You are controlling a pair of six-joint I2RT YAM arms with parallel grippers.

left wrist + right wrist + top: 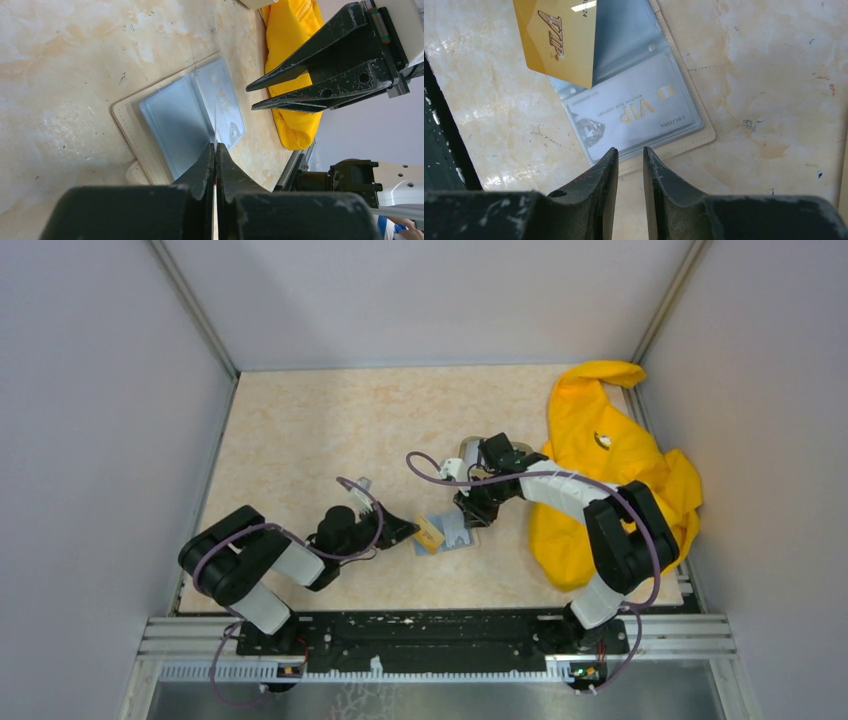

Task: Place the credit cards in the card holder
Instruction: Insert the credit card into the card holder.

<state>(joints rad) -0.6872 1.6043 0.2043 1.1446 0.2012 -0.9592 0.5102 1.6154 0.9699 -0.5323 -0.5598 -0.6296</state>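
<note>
The card holder [458, 531] lies open on the table, tan rim and light blue inside [167, 120]. A silver VIP card [634, 110] sits in one of its clear pockets and also shows in the left wrist view [223, 100]. My left gripper [405, 530] is shut on a gold VIP card [559, 40], held with its broad face tilted up over the holder's middle fold. In the left wrist view [215, 146] that card [215, 125] shows only as a thin line. My right gripper [630, 150] is slightly open and empty, just over the holder's edge [696, 140].
A big yellow cloth [600, 480] lies bunched at the right side of the table, close behind my right arm. Grey walls enclose the table on three sides. A metal rail [440, 635] runs along the near edge.
</note>
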